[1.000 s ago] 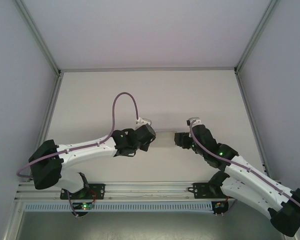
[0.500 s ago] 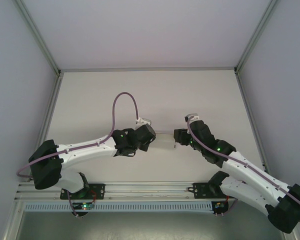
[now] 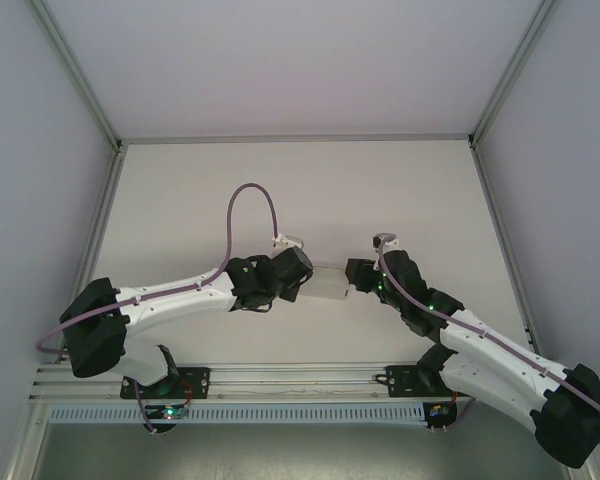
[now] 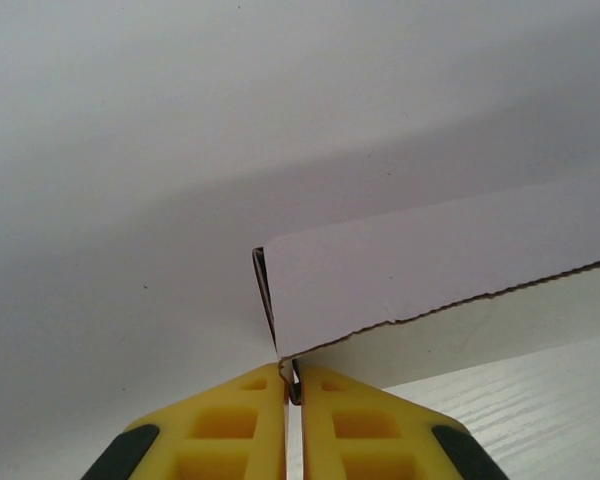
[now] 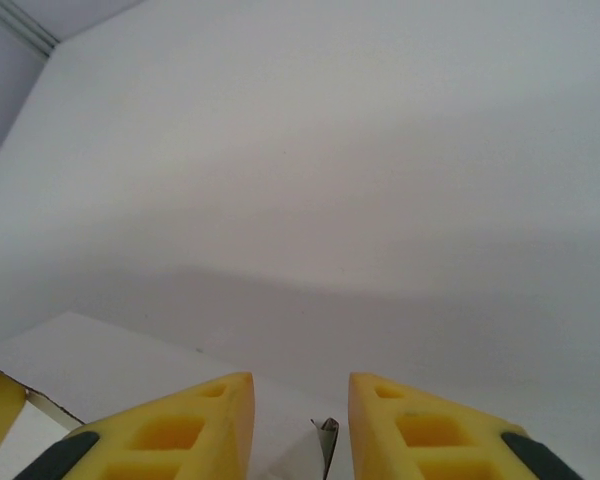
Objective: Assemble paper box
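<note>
The paper box [image 3: 328,286] is white paperboard and lies between the two arms over the near middle of the counter [image 3: 310,190]. In the left wrist view one of its panels stretches away to the right, with a rough lower edge. The left claw [image 4: 291,372] has its yellow fingers pressed almost together, pinching the thin edge at the box's near corner. The right claw [image 5: 300,382] stands spread at the opposite end, with a sliver of paperboard edge upright in the gap and touching neither finger.
</note>
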Robot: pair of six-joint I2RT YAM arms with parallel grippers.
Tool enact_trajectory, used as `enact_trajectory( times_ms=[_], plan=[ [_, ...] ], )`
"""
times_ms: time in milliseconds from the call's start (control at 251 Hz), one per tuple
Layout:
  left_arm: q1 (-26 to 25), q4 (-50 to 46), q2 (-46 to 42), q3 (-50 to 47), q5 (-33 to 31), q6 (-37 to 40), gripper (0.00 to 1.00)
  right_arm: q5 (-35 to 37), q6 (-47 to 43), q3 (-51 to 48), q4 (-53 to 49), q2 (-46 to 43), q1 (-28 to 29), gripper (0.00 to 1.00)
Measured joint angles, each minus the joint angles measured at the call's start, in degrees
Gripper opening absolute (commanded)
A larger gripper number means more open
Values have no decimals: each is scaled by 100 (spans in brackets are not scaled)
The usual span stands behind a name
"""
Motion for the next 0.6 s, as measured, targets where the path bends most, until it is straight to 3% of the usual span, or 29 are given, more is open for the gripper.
enact_trajectory(
  times_ms=[343,407,495,599],
  plan=[
    [46,-24,24,-2,0,0,14,2,474,-433,820,-31,310,22],
    [63,-22,39,-2,-39,2,14,85,553,-444,874,-26,411,29],
    [81,-22,55,-2,-116,0,13,192,588,-358,763,24,492,31],
    [81,-17,59,-2,-144,0,14,282,514,-190,492,83,516,44]
  ],
)
